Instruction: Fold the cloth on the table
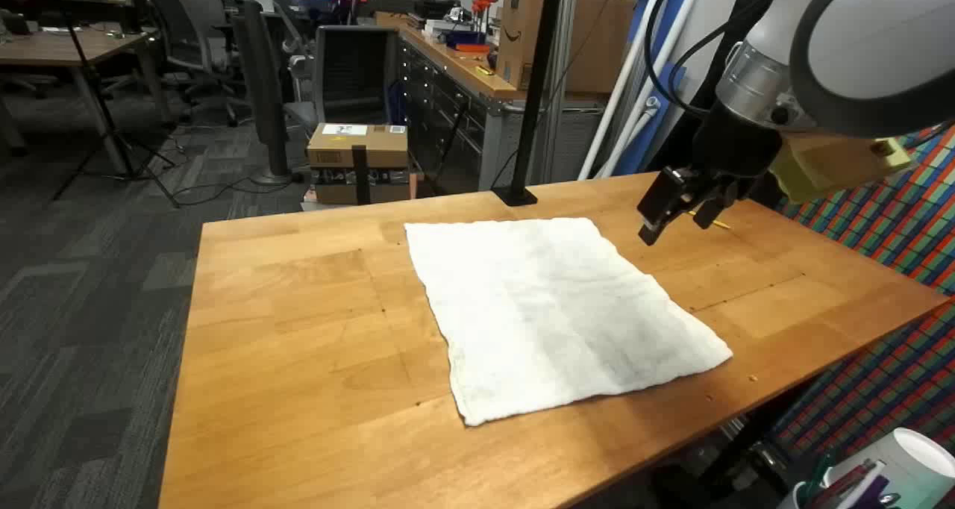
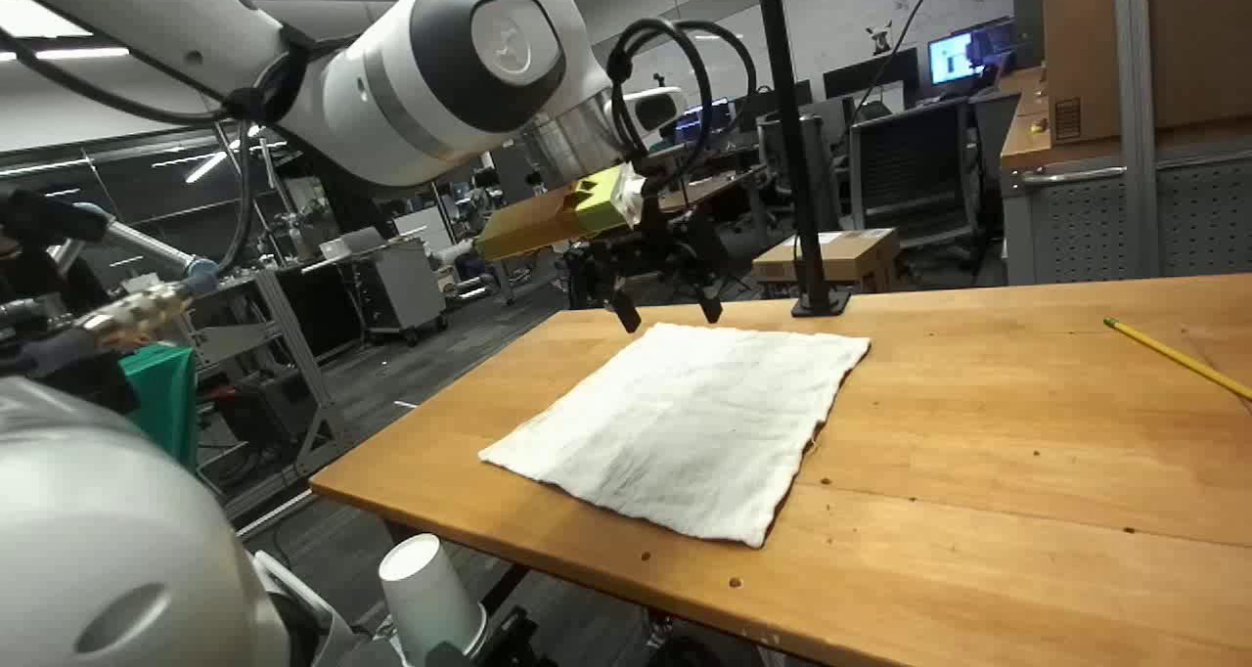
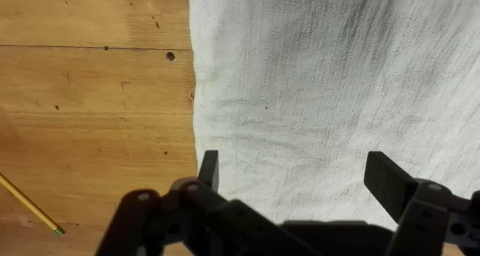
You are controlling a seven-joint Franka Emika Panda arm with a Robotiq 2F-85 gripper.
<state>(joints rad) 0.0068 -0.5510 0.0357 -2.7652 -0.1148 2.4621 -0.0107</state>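
Note:
A white cloth (image 1: 552, 307) lies spread flat and unfolded on the wooden table (image 1: 298, 360), with light creases. It also shows in an exterior view (image 2: 685, 422), with all its corners in sight. In the wrist view the cloth (image 3: 300, 79) fills the right part, and its left edge runs down past the left finger. My gripper (image 1: 677, 228) is open and empty in the air, apart from the cloth. It also shows in an exterior view (image 2: 669, 313). In the wrist view the gripper (image 3: 292, 154) has its fingers wide apart, with cloth seen below between them.
A yellow pencil (image 2: 1179, 359) lies on the table and shows in the wrist view (image 3: 30, 205). A black pole (image 2: 797, 139) stands at the table's edge beyond the cloth. A white cup (image 2: 430, 589) stands below the table edge. Cardboard boxes (image 1: 358, 154) stand behind the table.

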